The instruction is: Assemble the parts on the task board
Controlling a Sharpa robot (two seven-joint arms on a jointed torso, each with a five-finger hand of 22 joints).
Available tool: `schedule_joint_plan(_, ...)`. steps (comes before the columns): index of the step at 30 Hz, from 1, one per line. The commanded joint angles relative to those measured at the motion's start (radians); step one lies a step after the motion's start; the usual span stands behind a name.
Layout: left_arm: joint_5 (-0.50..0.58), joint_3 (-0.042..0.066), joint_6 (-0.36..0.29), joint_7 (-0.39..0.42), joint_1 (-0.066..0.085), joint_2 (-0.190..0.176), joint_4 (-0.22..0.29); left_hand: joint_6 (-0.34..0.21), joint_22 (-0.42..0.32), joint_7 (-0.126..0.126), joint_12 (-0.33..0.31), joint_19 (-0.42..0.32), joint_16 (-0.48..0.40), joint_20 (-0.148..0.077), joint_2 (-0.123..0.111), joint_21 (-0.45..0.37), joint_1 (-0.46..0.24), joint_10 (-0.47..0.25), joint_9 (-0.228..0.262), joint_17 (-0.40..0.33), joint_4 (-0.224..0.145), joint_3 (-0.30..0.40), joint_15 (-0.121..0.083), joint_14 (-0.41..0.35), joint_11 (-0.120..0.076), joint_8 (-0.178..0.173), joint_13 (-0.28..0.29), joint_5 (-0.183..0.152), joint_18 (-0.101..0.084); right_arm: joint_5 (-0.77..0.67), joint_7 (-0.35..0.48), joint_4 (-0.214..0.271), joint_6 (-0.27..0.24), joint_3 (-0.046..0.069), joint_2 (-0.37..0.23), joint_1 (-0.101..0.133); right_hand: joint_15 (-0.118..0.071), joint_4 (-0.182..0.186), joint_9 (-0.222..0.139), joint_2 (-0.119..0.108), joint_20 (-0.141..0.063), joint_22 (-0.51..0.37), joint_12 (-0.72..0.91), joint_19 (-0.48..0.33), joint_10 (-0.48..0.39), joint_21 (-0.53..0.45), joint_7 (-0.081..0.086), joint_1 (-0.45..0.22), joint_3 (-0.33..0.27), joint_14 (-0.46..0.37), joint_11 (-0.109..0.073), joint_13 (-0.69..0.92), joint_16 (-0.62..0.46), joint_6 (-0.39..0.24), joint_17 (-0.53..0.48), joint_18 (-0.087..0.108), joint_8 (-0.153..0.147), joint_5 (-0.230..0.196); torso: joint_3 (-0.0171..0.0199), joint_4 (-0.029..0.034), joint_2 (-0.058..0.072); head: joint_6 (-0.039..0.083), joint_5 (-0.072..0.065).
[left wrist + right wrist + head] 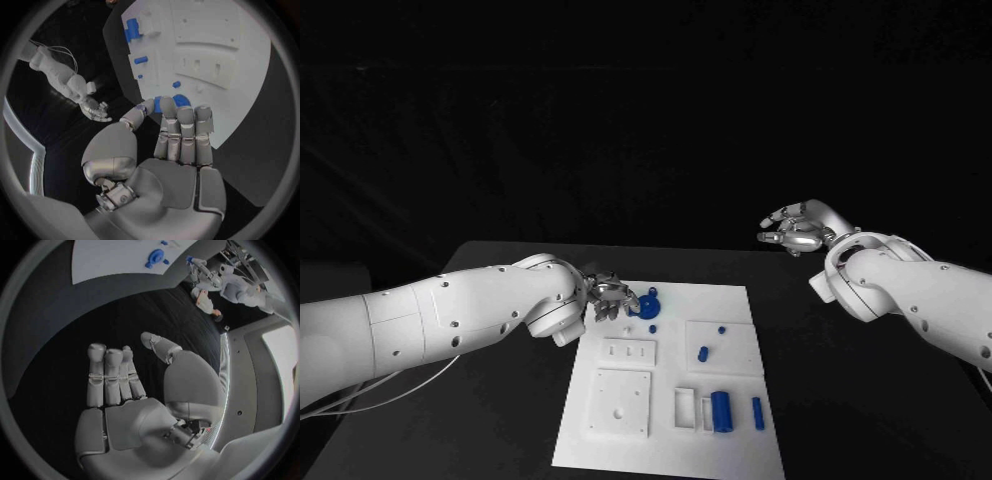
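The white task board (678,345) lies mid-table. At its far left corner sits a blue round part (649,303), also seen in the left wrist view (180,101). My left hand (606,297) reaches it from the left; the thumb (139,115) and fingertips (185,119) hold a small blue piece beside it. My right hand (798,229) hangs raised beyond the board's far right corner, fingers apart and holding nothing; its palm (125,405) faces the black table.
Small blue pegs (704,352) (653,328) stand mid-board. A blue block (721,410) and a blue bar (759,413) lie near the front right. White recessed plates (620,402) fill the front left. Bare black table (473,410) surrounds the board.
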Motion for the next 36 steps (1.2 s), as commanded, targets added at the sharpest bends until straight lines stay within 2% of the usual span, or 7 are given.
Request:
schedule_joint_plan(1,-0.080,-0.003,0.062,-0.051,0.001,0.006,-0.003,0.120,0.021,-0.079,0.008,0.001,0.004,-0.094,0.016,0.009,0.000,0.059,0.246,0.003,0.001,0.008,-0.027,0.028,-0.057,0.111,0.004,0.010,0.011,0.289,0.207,-0.019,0.047,0.001,0.010,0.002,0.006,-0.014,0.004,0.019,0.016,-0.003,-0.022,-0.035,-0.025,-0.026,0.002,0.002,-0.011,-0.036,0.004,-0.023,-0.020,0.008,-0.013,0.058,0.004,0.002,0.0016,0.0003,-0.001,-0.005,0.004)
schedule_joint_plan(10,-0.106,-0.021,0.087,-0.068,0.001,0.017,-0.007,0.134,0.020,-0.088,0.029,0.008,0.023,-0.100,0.033,0.041,-0.021,0.075,0.298,0.014,0.001,0.012,-0.036,0.046,-0.064,0.121,0.022,0.017,0.015,0.414,0.250,-0.062,0.107,0.001,0.034,0.006,0.138,-0.110,0.014,0.080,0.129,-0.111,-0.361,-0.342,-0.123,-0.315,0.044,-0.006,-0.028,-0.290,0.075,-0.381,-0.304,-0.048,-0.225,-0.001,0.009,-0.025,0.0000,0.0020,-0.002,-0.013,0.009)
schedule_joint_plan(18,-0.113,-0.043,0.087,-0.068,0.001,0.029,-0.011,0.139,0.020,-0.092,0.040,0.011,0.033,-0.102,0.046,0.052,-0.041,0.080,0.324,0.018,0.001,0.018,-0.038,0.051,-0.065,0.124,0.031,0.022,0.015,0.413,0.265,-0.066,0.102,0.001,0.046,0.006,0.153,-0.106,0.008,0.092,0.159,-0.132,-0.406,-0.368,-0.108,-0.364,0.047,-0.005,-0.061,-0.310,0.088,-0.508,-0.341,-0.056,-0.283,0.006,0.015,-0.012,0.0009,0.0010,-0.002,-0.017,0.018)
schedule_joint_plan(22,-0.141,-0.043,0.089,-0.066,0.001,0.031,-0.010,0.146,0.020,-0.096,0.049,0.012,0.040,-0.103,0.060,0.058,-0.064,0.086,0.339,0.021,0.001,0.020,-0.039,0.054,-0.061,0.127,0.038,0.021,0.016,0.422,0.272,-0.073,0.109,0.001,0.054,0.006,0.232,-0.112,0.003,0.093,0.192,-0.166,-0.492,-0.524,-0.165,-0.476,0.035,-0.004,-0.060,-0.472,0.110,-0.612,-0.449,-0.071,-0.372,-0.034,0.014,-0.001,-0.0014,0.0013,0.000,-0.017,0.017)
schedule_joint_plan(25,-0.165,-0.043,0.091,-0.066,0.001,0.033,-0.007,0.146,0.020,-0.096,0.050,0.012,0.042,-0.104,0.061,0.060,-0.064,0.086,0.342,0.022,0.001,0.023,-0.040,0.055,-0.061,0.127,0.039,0.021,0.017,0.428,0.272,-0.074,0.116,0.001,0.058,0.006,0.248,-0.110,0.001,0.097,0.201,-0.169,-0.537,-0.561,-0.157,-0.513,0.033,-0.001,-0.067,-0.501,0.121,-0.677,-0.484,-0.075,-0.436,-0.043,0.017,0.001,-0.0018,0.0006,-0.001,-0.021,0.019)
schedule_joint_plan(28,-0.178,-0.043,0.091,-0.064,0.000,0.037,-0.008,0.154,0.017,-0.098,0.053,0.016,0.046,-0.104,0.030,0.065,-0.076,0.089,0.362,0.021,0.004,0.150,-0.040,0.058,-0.059,0.117,0.043,-0.096,0.016,0.427,0.274,-0.071,0.115,0.001,0.062,0.006,0.258,-0.106,-0.003,0.098,0.206,-0.166,-0.575,-0.576,-0.139,-0.537,0.036,0.001,-0.075,-0.503,0.126,-0.726,-0.510,-0.079,-0.490,-0.046,0.020,0.006,-0.0011,0.0005,-0.001,-0.022,0.021)
schedule_joint_plan(36,-0.194,-0.043,0.103,-0.063,-0.005,0.042,-0.009,0.161,0.018,-0.100,0.058,0.022,0.051,-0.106,0.036,0.073,-0.098,0.093,0.373,0.021,0.003,0.170,-0.041,0.062,-0.061,0.114,0.046,-0.099,0.018,0.427,0.274,-0.065,0.117,0.001,0.062,0.006,0.261,-0.102,-0.006,0.100,0.208,-0.163,-0.589,-0.575,-0.124,-0.549,0.040,0.002,-0.081,-0.499,0.129,-0.750,-0.513,-0.079,-0.516,-0.045,0.022,0.007,-0.0022,-0.0016,0.001,-0.028,0.021)
